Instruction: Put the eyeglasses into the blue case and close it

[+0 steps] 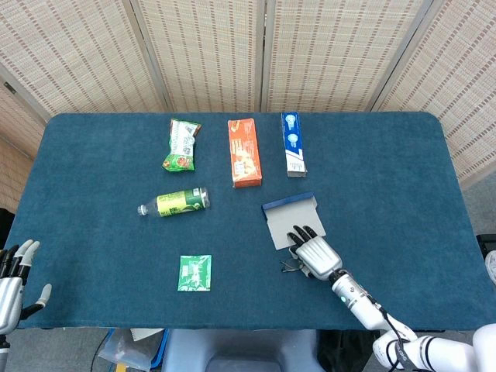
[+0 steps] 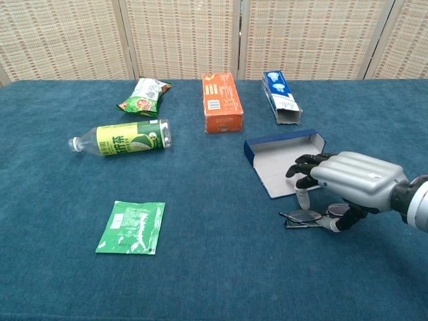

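Observation:
The eyeglasses [image 2: 306, 217] lie folded on the blue cloth just in front of the open blue case [image 2: 283, 162], partly hidden in the head view, where only their left end [image 1: 290, 266] shows. The blue case [image 1: 291, 218] lies open with its grey inside up. My right hand [image 2: 349, 182] hovers over the glasses, fingers spread toward the case, thumb down beside the frame; a grip is not visible. My right hand [image 1: 314, 253] covers most of the glasses from above. My left hand [image 1: 13, 280] hangs open off the table's left front corner.
On the table [image 1: 387, 170] lie a green sachet [image 1: 194, 273], a green-labelled bottle [image 1: 175, 203], a snack bag [image 1: 181, 144], an orange box [image 1: 244, 152] and a blue-white light bulb box [image 1: 292, 143]. Folding screens stand behind.

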{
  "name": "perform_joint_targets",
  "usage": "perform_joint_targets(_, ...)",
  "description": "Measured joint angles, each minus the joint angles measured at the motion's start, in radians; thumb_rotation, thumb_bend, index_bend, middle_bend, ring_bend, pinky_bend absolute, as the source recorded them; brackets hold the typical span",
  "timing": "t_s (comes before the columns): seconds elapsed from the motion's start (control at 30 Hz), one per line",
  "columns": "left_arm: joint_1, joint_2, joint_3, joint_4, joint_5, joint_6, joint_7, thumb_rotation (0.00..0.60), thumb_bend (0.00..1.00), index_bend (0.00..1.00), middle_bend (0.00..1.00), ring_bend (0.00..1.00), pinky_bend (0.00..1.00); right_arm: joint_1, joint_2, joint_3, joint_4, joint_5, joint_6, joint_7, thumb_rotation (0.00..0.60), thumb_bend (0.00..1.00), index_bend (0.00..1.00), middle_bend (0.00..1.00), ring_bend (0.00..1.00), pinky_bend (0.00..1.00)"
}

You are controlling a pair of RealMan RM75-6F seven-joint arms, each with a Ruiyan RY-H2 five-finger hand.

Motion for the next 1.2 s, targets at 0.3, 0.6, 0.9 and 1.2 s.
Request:
perform_joint_targets(0.3, -0.001, -0.004, -0.001, 0.005, 0.001, -0.003, -0.003, 0.600, 0.36, 0.00, 0.00, 0.00, 0.00, 0.001, 0.000, -0.004, 0.011, 0.000, 0.027, 0.010, 0.600, 0.42, 0.53, 0.17, 0.00, 0.09)
perform_joint_targets(0.6, -0.007, -0.004, -0.003, 0.002, 0.008, -0.007, -0.003, 0.600, 0.36, 0.00, 0.00, 0.00, 0.00, 0.023, 0.043, 0.033, -0.011, 0.000, 0.054, 0.019, 0.600, 0.42, 0.54, 0.18, 0.00, 0.09)
perform_joint_targets(0.9, -0.005, 0.000, -0.001, -0.006, 0.008, -0.007, 0.003, 0.600, 0.36, 0.00, 0.00, 0.00, 0.00, 0.109, 0.045, 0.113, 0.035, 0.042, 0.013, -0.014, 0.600, 0.42, 0.54, 0.18, 0.00, 0.07)
perform_joint_targets(1.2, -0.004, 0.007, -0.001, -0.016, 0.004, -0.010, 0.007, 0.600, 0.36, 0.00, 0.00, 0.00, 0.00, 0.176, -0.035, 0.139, 0.181, 0.077, -0.034, -0.032, 0.600, 0.42, 0.54, 0.18, 0.00, 0.03)
